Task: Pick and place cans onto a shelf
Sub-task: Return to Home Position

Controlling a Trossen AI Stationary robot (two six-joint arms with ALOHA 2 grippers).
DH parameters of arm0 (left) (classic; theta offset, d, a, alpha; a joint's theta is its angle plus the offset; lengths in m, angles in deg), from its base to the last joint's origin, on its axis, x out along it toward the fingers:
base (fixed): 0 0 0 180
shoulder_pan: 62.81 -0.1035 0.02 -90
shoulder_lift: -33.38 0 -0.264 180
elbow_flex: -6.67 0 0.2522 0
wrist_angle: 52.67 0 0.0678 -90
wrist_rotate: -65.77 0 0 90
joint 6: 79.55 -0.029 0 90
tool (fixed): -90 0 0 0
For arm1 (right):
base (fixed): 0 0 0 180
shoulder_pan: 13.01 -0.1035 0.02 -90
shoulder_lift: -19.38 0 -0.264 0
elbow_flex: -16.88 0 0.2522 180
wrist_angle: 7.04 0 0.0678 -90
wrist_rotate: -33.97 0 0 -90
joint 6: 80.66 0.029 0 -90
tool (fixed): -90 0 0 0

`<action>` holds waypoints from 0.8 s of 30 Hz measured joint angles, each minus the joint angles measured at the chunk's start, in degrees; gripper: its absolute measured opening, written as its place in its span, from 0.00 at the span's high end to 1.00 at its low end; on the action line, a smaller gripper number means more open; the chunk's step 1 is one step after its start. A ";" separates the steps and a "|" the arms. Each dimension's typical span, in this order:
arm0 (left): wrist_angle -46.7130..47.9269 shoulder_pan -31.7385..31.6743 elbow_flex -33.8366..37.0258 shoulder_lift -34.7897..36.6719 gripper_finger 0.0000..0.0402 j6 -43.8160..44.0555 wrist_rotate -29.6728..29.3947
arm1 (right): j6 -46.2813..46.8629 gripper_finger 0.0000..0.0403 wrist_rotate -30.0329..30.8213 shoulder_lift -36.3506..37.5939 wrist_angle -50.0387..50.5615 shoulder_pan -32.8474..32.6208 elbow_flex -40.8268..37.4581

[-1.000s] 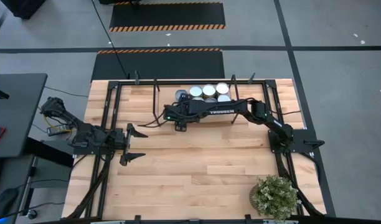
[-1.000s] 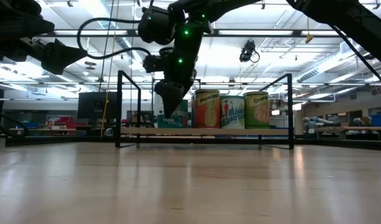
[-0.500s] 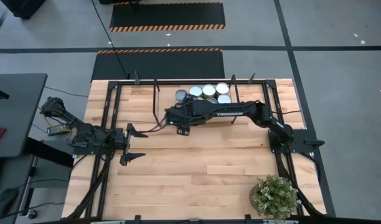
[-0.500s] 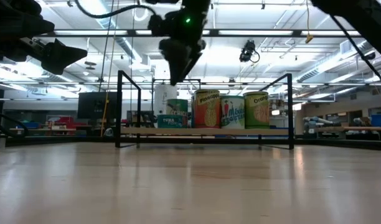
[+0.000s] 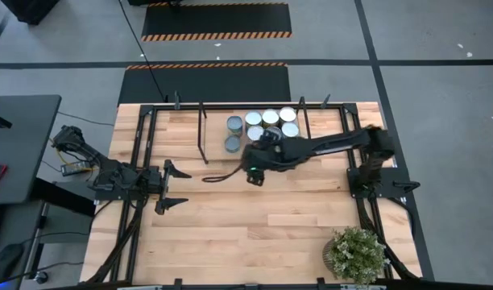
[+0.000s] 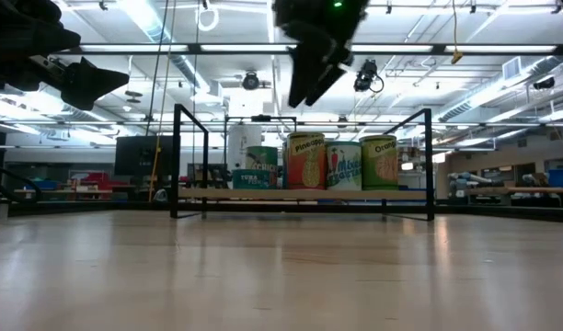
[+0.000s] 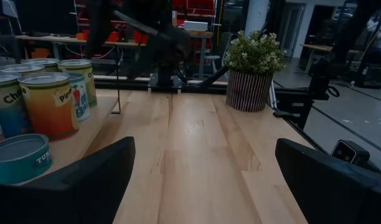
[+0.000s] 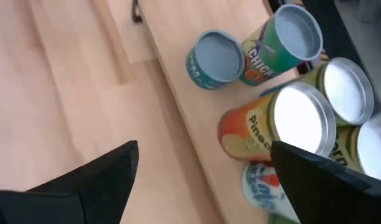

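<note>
Several cans (image 5: 271, 118) stand upright in a cluster on the low wooden shelf (image 6: 263, 194) at the table's far side. Among them are an orange-labelled can (image 8: 265, 134), a green one (image 8: 284, 40) and a low teal one (image 8: 214, 59) at the shelf's left end. My right gripper (image 8: 203, 186) hangs open high above the table, in front of the shelf's near edge, with nothing between its fingers; in the low view, the right gripper (image 6: 304, 92) is well above the cans. At the table's left side, my left gripper (image 5: 182, 186) waits level and open.
The shelf has thin black uprights and rails (image 6: 176, 161) at its ends. A potted plant (image 5: 357, 254) stands at the table's near right corner. Bare tabletop (image 5: 254, 221) lies between the shelf and the near edge.
My right gripper has risen from beside the low teal can at the shelf's left end. It has swung toward the table's right and near edges and rolled a little, staying open. The teal can stays on the shelf.
</note>
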 joint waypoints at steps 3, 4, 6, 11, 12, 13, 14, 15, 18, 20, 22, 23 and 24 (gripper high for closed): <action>0.02 -0.01 0.00 0.00 0.02 0.00 0.00 | 0.11 0.07 -1.48 6.94 -8.22 0.01 -9.15; 0.02 -0.02 0.00 0.00 0.02 0.00 0.00 | -0.17 0.07 -1.92 9.29 -11.31 0.10 -12.18; 0.02 -0.01 0.00 0.00 0.02 0.00 0.00 | -0.97 0.07 -2.35 13.69 -17.38 0.46 -17.79; 0.01 0.00 0.01 0.00 0.02 0.00 -0.01 | -2.47 0.07 -4.75 24.09 -30.61 1.72 -30.32; 0.03 -0.01 0.01 0.00 0.02 0.00 0.00 | -2.79 0.07 -5.32 25.92 -32.77 2.03 -32.53; 0.02 0.00 0.02 0.00 0.02 0.00 0.00 | -2.99 0.07 -5.99 27.69 -34.47 2.35 -34.61; 0.02 0.00 0.02 0.00 0.02 0.00 0.00 | -3.18 0.07 -6.61 29.39 -36.14 2.74 -36.61; 0.02 -0.01 0.01 0.00 0.02 0.00 -0.02 | -3.39 0.07 -7.03 31.14 -37.49 3.12 -38.50; 0.02 0.00 0.02 0.00 0.02 0.00 -0.02 | -4.59 0.07 -8.28 36.31 -41.84 4.34 -44.00; 0.03 -0.02 0.02 0.00 0.02 0.14 -0.02 | -5.85 0.07 -9.66 39.56 -45.58 5.38 -47.84; 0.00 -0.01 0.02 0.00 0.02 0.72 -0.01 | -7.45 0.07 -11.89 42.72 -50.62 6.70 -51.74; -0.10 0.00 0.02 0.00 0.02 1.40 -0.02 | -8.25 0.07 -13.26 44.24 -53.30 7.52 -53.68; -0.82 -0.08 0.02 0.00 0.02 2.19 -0.15 | -8.89 0.07 -14.87 45.71 -55.85 8.40 -55.47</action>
